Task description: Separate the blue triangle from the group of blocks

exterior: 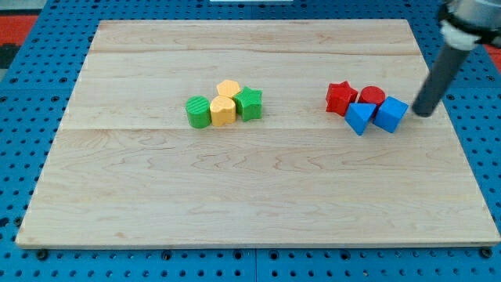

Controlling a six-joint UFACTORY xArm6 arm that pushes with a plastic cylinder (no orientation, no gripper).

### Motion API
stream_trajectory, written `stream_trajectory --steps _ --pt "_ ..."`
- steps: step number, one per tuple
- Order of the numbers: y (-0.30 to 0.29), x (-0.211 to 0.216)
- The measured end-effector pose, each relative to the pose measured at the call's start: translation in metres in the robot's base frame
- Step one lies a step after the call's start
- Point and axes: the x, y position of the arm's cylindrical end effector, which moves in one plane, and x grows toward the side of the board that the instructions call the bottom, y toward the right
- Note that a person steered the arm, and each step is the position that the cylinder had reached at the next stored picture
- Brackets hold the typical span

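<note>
A pale wooden worktop (pixel 258 196) sits on a blue pegboard base (pixel 23 94). Toward the view's right, the blue triangle (pixel 358 117) touches a blue cube (pixel 391 114), w/ a red star (pixel 340 97) and red cylinder (pixel 372 96) just behind; your rod has no hand, and its tip (pixel 423 112) rests just right of the cube. Well apart at centre-left sit a green cylinder (pixel 198 111), two yellow blocks (pixel 225 102) and a green star (pixel 250 103).

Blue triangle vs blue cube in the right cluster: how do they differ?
The blue triangle is wedge-shaped with a point toward the view's bottom; the blue cube is boxy. The blue triangle sits on the view's left of the pair, next to the red star; the blue cube sits on the view's right, nearest my tip. Both are the same blue, similar in size, and touch each other.
</note>
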Motion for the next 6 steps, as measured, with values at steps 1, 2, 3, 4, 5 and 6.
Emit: stream_trajectory --steps 1,2,3,4,5,6 --pt "-0.065 0.006" --pt "-0.104 0.006" --pt "-0.094 0.005" --pt "-0.012 0.003" --pt "-0.019 -0.022" --pt "-0.086 -0.035"
